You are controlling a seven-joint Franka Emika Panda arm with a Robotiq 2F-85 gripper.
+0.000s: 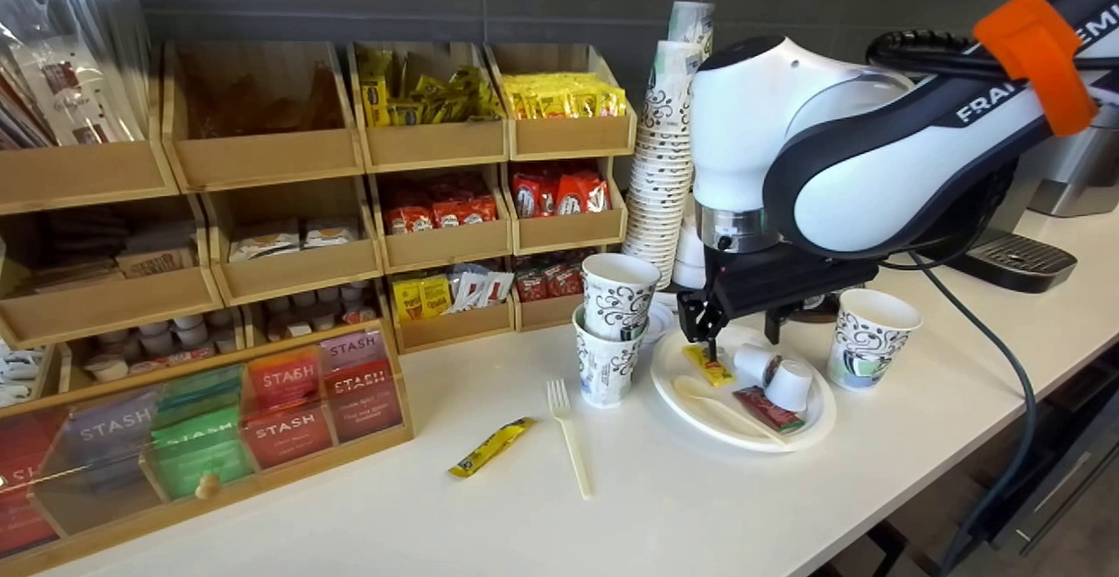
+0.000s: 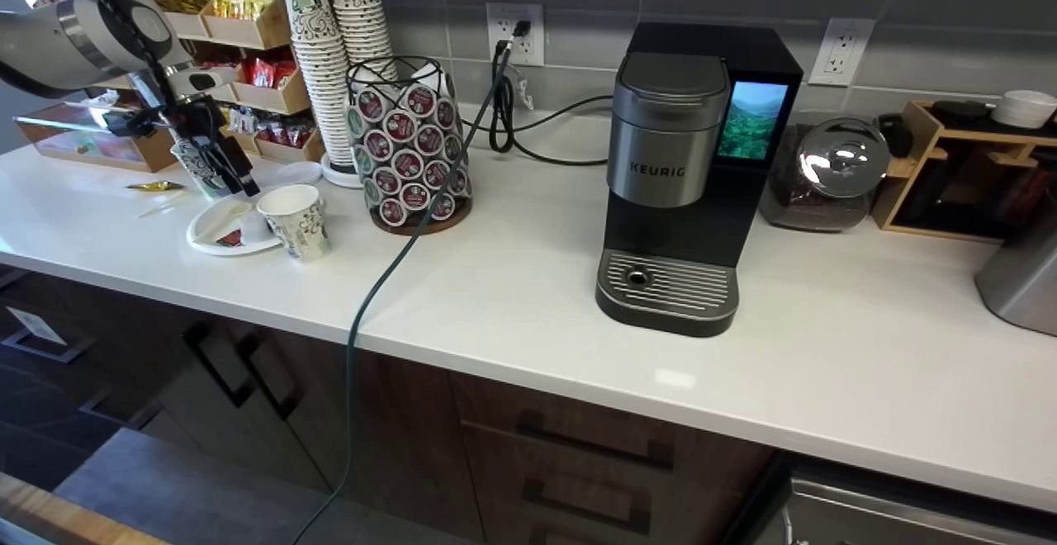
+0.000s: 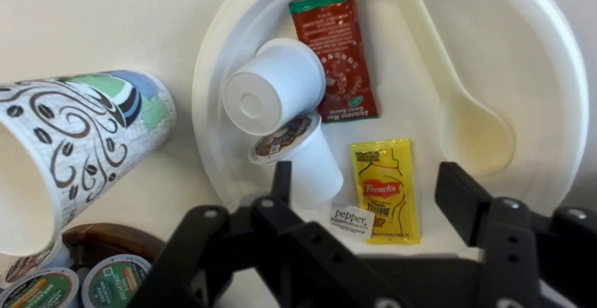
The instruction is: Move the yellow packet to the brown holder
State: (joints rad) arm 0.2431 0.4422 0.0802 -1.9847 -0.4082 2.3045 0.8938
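Observation:
The yellow packet [image 3: 389, 182] is a small flat French's mustard sachet lying on the white plate [image 3: 571, 79], with a small white pepper packet [image 3: 350, 219] overlapping its lower left corner. In an exterior view the yellow packet [image 1: 710, 367] shows near the plate's back edge. My gripper [image 3: 371, 189] is open and empty over the plate, one finger on each side of the packet; its height above it is hard to judge. The brown holder [image 1: 437, 144], a tiered wooden rack of slanted bins, stands against the wall, beyond the cups; part of it [image 2: 235, 31] shows in an exterior view.
Two white pods [image 3: 280, 84], a red sauce packet [image 3: 338, 60] and a spoon [image 3: 471, 130] share the plate. A paper cup [image 1: 872, 341] stands beside it, two nested cups [image 1: 609, 345] near the rack. A fork [image 1: 573, 446], yellow-green packet [image 1: 492, 447] and pod holder [image 2: 413, 149] are nearby.

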